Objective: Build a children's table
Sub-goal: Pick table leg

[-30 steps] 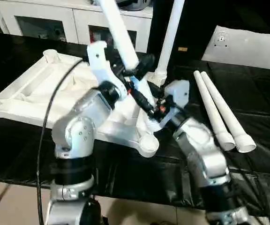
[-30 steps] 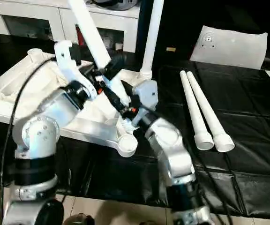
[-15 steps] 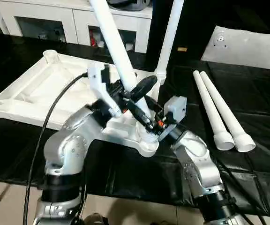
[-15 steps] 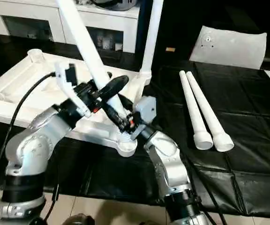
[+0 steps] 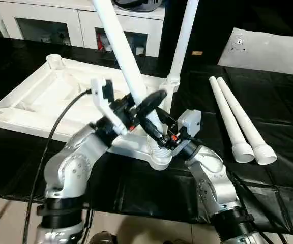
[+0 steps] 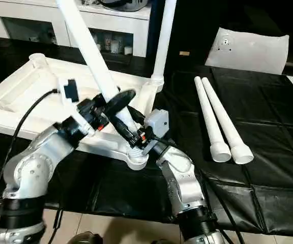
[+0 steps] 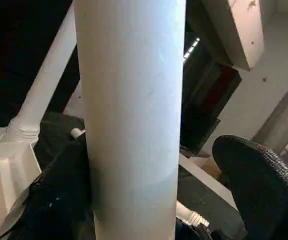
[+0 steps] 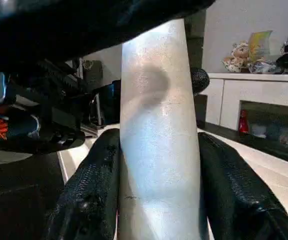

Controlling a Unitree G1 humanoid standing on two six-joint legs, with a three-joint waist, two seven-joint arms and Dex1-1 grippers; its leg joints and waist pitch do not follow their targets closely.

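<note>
- Tabletop (image 5: 39,101), white plastic and ribbed, lies upside down on the black-covered bench (image 5: 136,188). One leg (image 5: 184,35) stands upright in its far corner socket.
- A second, tilted leg (image 5: 121,46) leans into the near corner socket (image 5: 159,158). Two spare legs (image 5: 235,119) lie side by side, well apart to your right.
- Expect the legs to be light, stiff, hollow and smooth, so they may slip. Judge your best hold low on the shaft, near the socket.
- Your right gripper (image 8: 156,200) is clenched on the tilted leg just above the socket, a finger on each side.
- Your left gripper (image 5: 147,103) brackets the same leg higher up; one finger (image 7: 259,180) stands clear, so it looks released.
- Compared with a second ago, both arms have dropped lower, and the leg's foot now sits nearer the socket.
</note>
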